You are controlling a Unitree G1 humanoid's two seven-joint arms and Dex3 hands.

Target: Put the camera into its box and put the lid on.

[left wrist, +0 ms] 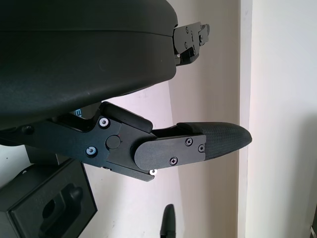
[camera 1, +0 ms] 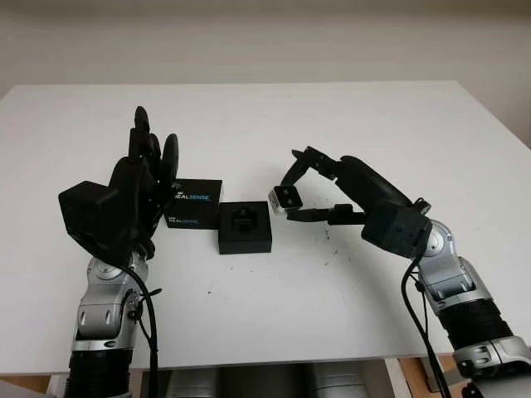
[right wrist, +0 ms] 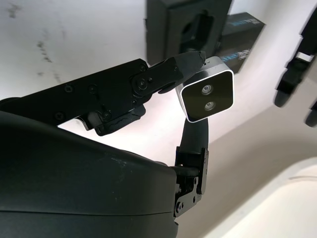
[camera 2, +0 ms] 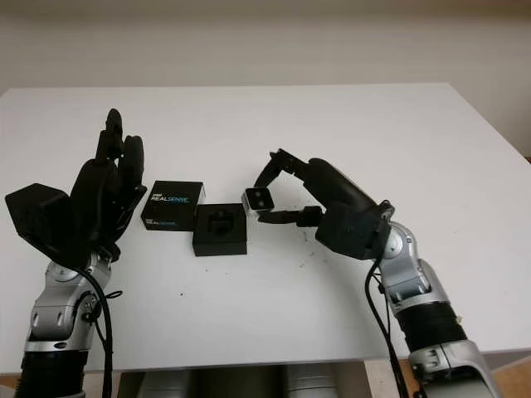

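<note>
Head view: the right hand (camera 1: pixel 309 186) grips the camera (camera 1: pixel 284 199) just right of the open box (camera 1: pixel 245 226); the lid (camera 1: pixel 193 204) lies beside it, the left hand (camera 1: pixel 141 178) raised, open. Right wrist view: fingers (right wrist: pixel 163 74) pinch the camera (right wrist: pixel 208 94).

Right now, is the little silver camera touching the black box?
Apart. In the left eye view the camera, pinched in the right hand, hangs beside the box with white table showing between them.
</note>
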